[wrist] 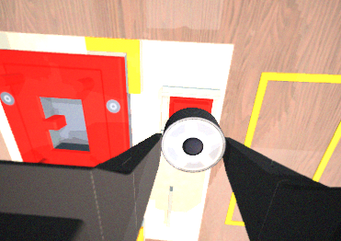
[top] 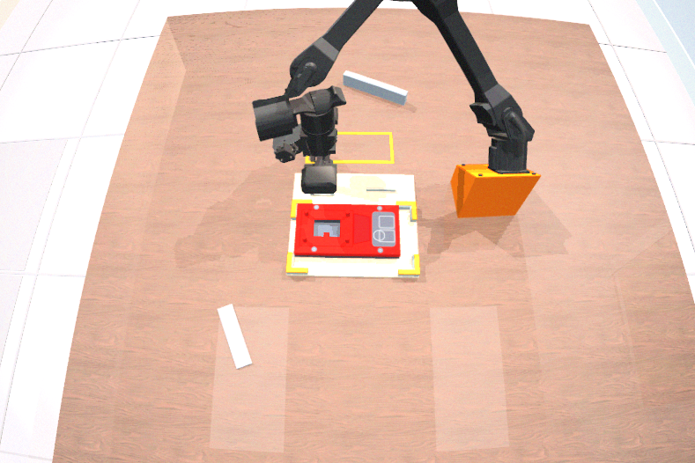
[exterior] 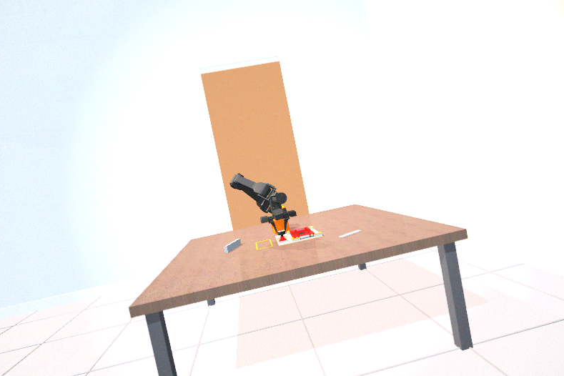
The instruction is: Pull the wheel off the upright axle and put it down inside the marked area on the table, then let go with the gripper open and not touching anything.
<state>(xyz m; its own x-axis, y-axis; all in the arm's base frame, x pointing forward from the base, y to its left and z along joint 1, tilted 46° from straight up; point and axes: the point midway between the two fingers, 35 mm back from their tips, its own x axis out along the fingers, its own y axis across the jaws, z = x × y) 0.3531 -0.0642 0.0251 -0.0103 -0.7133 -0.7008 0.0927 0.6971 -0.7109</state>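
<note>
Claw [top: 321,187] [exterior: 282,233] [wrist: 191,141] fingers grip the wheel [wrist: 171,155] between them, on opposite sides.

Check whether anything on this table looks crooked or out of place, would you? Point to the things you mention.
One mild oddity: the white bar [top: 233,336] [exterior: 349,233] lies slanted, off by itself, out of line with the white board [top: 353,267] [wrist: 185,60]. Nothing looks spilled or damaged.

- red housing [top: 362,231] [exterior: 296,234] [wrist: 108,152] between yellow corner brackets, on cream board
- blue-grey bar [top: 374,87] [exterior: 232,245], far side of table
- white strip [top: 233,335] [exterior: 349,234], flat, well apart from board
- tan door panel [exterior: 254,141], behind table
</note>
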